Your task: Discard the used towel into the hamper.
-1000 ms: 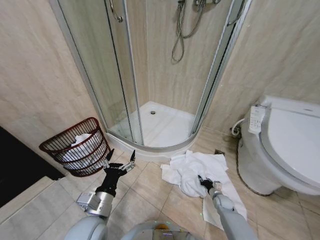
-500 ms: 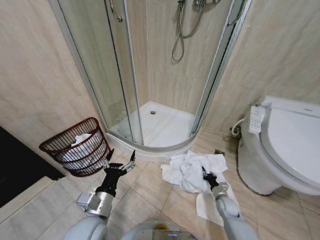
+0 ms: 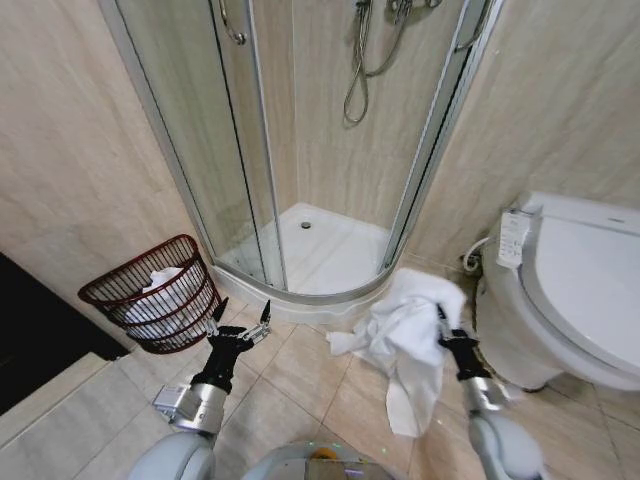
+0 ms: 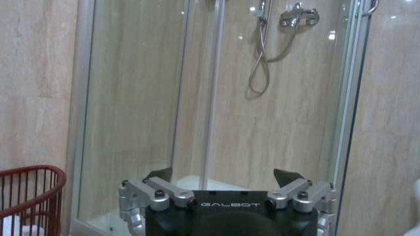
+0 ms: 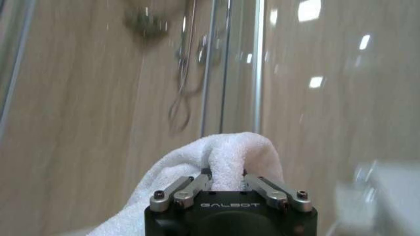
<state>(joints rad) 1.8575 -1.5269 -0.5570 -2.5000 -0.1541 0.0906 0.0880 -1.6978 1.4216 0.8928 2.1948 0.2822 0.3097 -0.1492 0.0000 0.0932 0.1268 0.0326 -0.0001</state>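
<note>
Since a second ago the right gripper (image 3: 443, 325) has risen, lifting the towel (image 3: 405, 340) off the floor; its jaws pinch a fold, soft cloth draping below. Left gripper (image 3: 240, 322) idles, jaws spread, near the hamper (image 3: 155, 295).

The hamper (image 3: 155, 293) stood with its mouth open and tilted, white cloth lying low inside. Bare floor tiles (image 3: 290, 370) lay open between it and the hanging towel (image 3: 408, 340). Just beside the hamper, the shower's glass door (image 3: 200, 140) and raised sill (image 3: 300, 300) blocked passage, and the idle left end effector (image 3: 240, 325) stood near its rim.
</note>
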